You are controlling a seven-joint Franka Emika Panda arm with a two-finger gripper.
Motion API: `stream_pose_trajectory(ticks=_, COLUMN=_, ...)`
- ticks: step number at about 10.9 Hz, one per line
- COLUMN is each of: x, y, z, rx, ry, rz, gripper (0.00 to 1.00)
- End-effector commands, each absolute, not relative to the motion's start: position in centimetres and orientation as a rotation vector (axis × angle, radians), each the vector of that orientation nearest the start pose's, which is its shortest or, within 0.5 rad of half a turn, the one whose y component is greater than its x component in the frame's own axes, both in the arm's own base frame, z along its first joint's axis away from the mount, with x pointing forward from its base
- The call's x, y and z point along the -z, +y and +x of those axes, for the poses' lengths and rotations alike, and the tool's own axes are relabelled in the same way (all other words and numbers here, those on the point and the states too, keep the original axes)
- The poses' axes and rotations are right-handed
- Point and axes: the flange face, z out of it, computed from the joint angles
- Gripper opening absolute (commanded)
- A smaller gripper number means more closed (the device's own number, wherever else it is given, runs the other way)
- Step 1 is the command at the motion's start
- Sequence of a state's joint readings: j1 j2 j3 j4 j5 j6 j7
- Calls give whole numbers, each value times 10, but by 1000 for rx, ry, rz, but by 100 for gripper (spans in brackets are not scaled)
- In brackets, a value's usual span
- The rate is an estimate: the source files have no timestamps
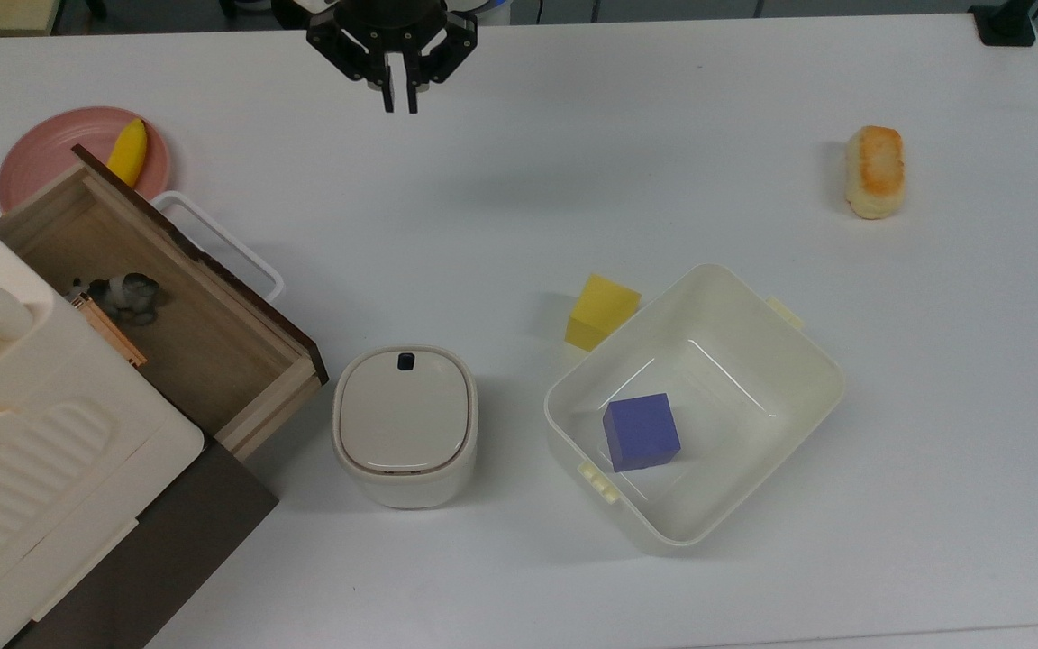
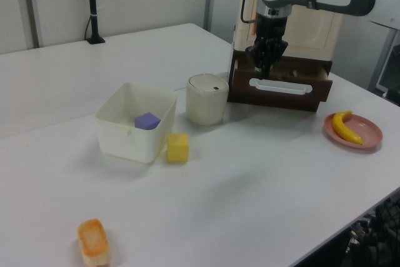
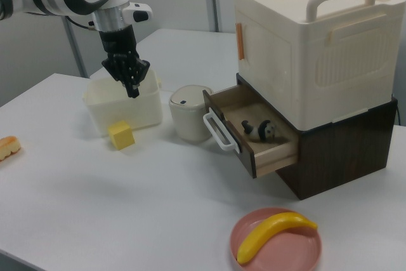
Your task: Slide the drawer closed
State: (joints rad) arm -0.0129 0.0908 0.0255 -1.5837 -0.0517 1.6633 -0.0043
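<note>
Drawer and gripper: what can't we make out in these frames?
- Drawer: its inner end lies under the cream appliance in the top view.
- Gripper: wrist cut off by the top view's upper edge.

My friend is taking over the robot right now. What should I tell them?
Gripper: still closing, holding nothing, up in the air above bare table, away from the drawer.
Drawer: pulled out of the dark cabinet, white handle facing the open table; a small toy lies inside.
Done: nothing, the drawer is open.
Left: bring the gripper to the drawer's dark front panel and push it all the way in.
</note>
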Motion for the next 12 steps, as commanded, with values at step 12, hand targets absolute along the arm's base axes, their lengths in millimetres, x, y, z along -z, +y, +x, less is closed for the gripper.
stream_pose_trajectory(ticks=12, x=-500, y=-76, z=617, rx=-81, ry=820, rz=-3063, gripper=0)
